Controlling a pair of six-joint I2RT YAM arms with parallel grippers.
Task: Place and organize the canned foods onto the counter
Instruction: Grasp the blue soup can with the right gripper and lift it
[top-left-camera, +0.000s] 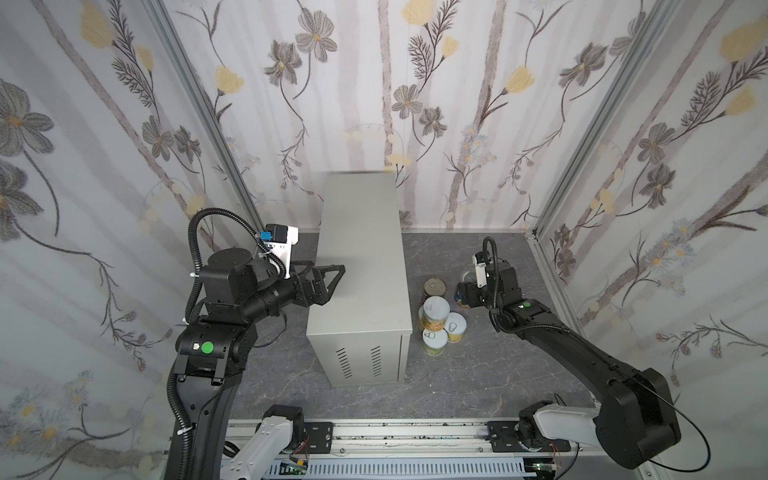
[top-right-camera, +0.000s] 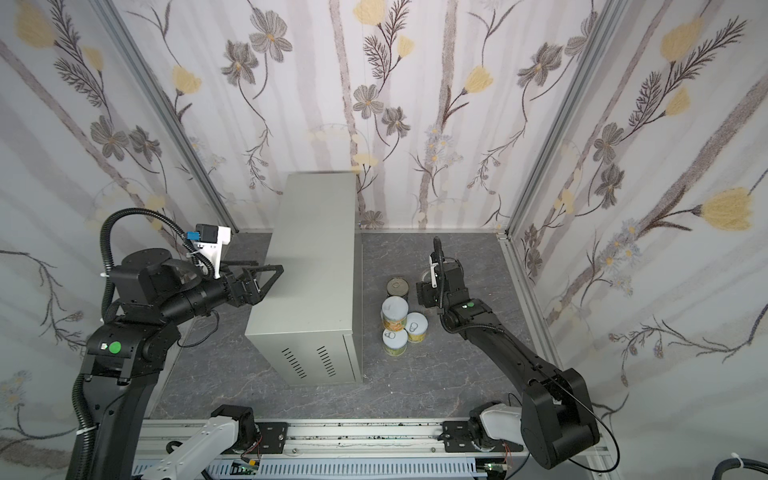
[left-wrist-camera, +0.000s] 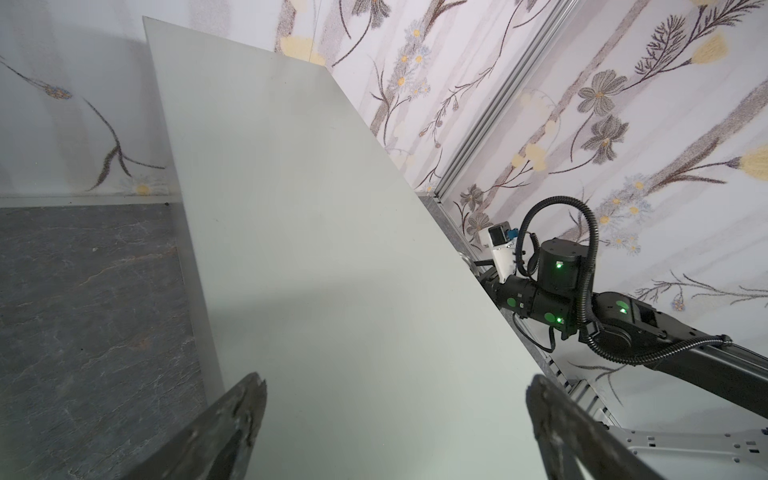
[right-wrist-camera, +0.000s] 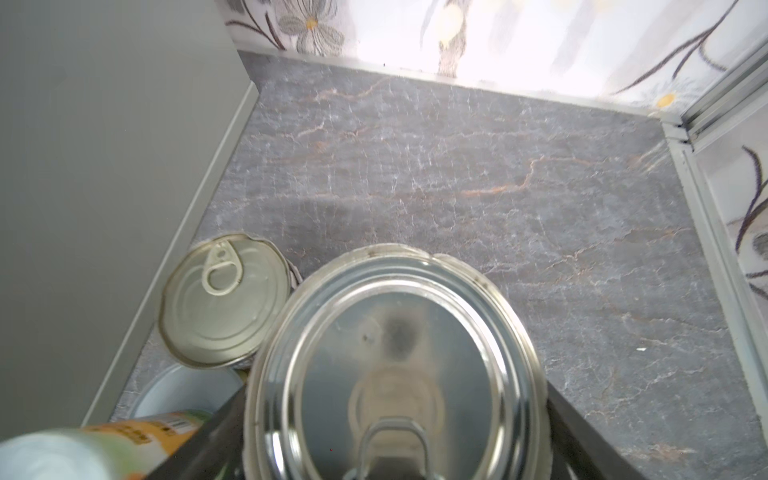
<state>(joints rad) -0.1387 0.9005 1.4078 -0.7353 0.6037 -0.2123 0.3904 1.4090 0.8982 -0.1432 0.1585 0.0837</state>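
Right pincer (right-wrist-camera: 395, 419) gripping tin (right-wrist-camera: 395, 349), left pincer (left-wrist-camera: 397, 386) spread wide

The worktop (top-left-camera: 361, 249), a tall light-grey metal cabinet with vent slots on its near face, stands upright in the middle of the floor (top-left-camera: 478, 374). Just right of it, tins cluster on the floor: a dull pull-tab tin (top-left-camera: 435, 287) farthest, and white-topped yellow-labelled tins (top-left-camera: 436, 313) nearer, touching one another. My right end effector (right-wrist-camera: 392, 395) clasps a silver-topped tin (right-wrist-camera: 395, 332) upright, just right of the pull-tab tin.
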